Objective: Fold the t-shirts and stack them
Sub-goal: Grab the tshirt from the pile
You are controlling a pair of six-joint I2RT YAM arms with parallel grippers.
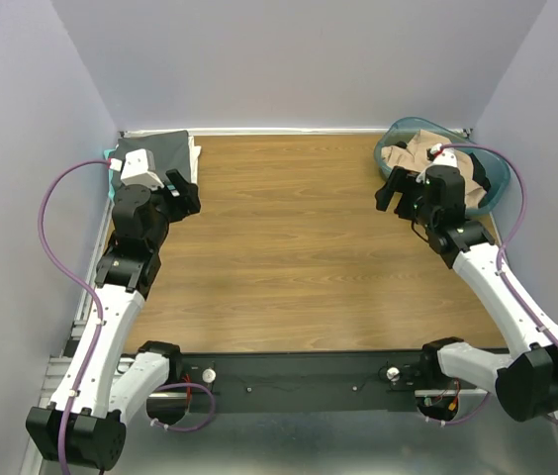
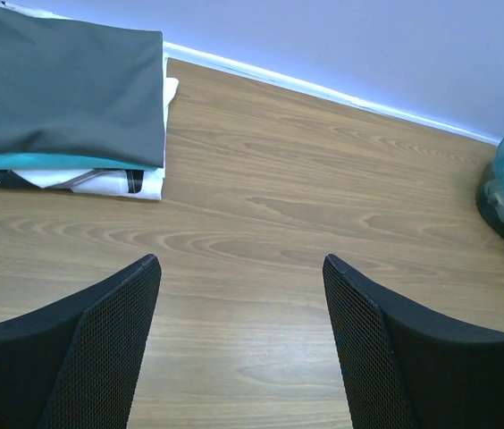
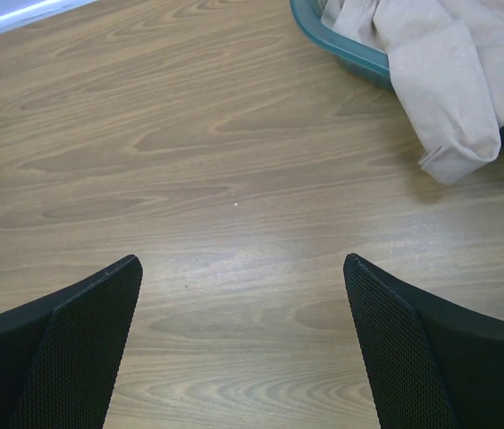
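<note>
Between shirts, by the look of it. Folded stack (image 2: 64, 89) sits in the tabletop's (image 1: 299, 247) far-left corner, dark grey on top, teal and white edges beneath. Tan t-shirt (image 3: 449, 80) lies crumpled in teal tub (image 3: 341, 45) far right, one fold draped over the rim. Left end effector (image 2: 239, 264) and right end effector (image 3: 243, 259) both open, empty. Next probably: right one grabs the tan t-shirt and pulls it out flat.

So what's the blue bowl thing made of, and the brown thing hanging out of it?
The tub looks like smooth teal plastic, probably: a hard, shiny rim. The tan shirt looks like soft matte cloth: it droops over the rim in folds.
</note>
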